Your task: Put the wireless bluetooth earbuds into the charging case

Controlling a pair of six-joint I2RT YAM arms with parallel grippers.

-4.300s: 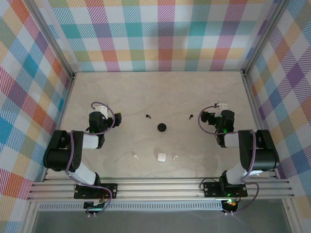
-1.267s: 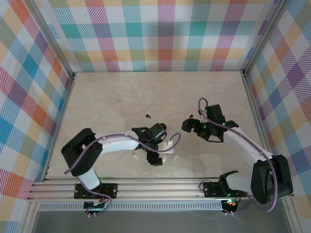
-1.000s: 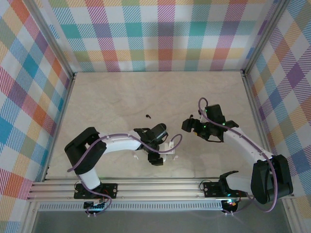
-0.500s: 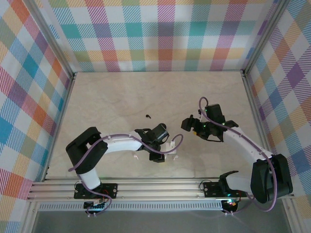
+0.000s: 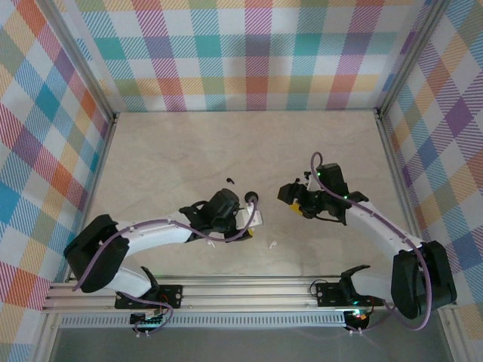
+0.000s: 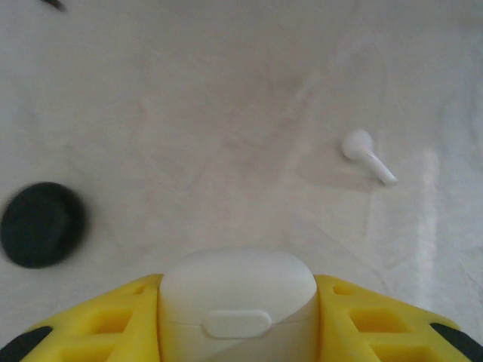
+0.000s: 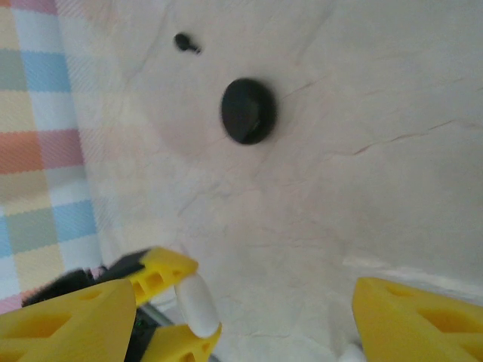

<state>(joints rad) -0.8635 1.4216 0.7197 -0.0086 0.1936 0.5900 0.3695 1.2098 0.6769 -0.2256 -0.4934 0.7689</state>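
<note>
Left tool (image 5: 253, 219): closed partway on the white case (image 6: 238, 298), one yellow finger on each side of it. The case's rounded top faces forward, away from the tool.
Right tool (image 7: 245, 298): fingers spread wide with nothing between them, hanging over bare surface (image 6: 226, 98).
White earbud (image 6: 367, 154): lies flat on the surface, ahead of the left tool and off to its right, well apart from the held case.
Earbud axis: slanted. The round head points away from the left tool and the thin stem runs back toward the tool's right side.
Seen from the right tool: a small white speck at the bottom edge of its wrist view, just inside its right-hand finger, may be this same earbud, though too little shows to be sure.
Black case (image 7: 247, 111): ahead of the right tool and slightly left. For the left tool it sits ahead and to the left.
Black earbud (image 7: 186, 42): beyond the black case, farther from both tools.
Nearer arm: the left tool is closer to the white earbud, but it is occupied by the case.
Key relation: the free right tool would have to drop and pull back toward its own base to reach the earbud, turning its fingers across the slanted stem.
Case readiness: no open cavity shows on the white case, so I judge that its lid needs lifting first.
</note>
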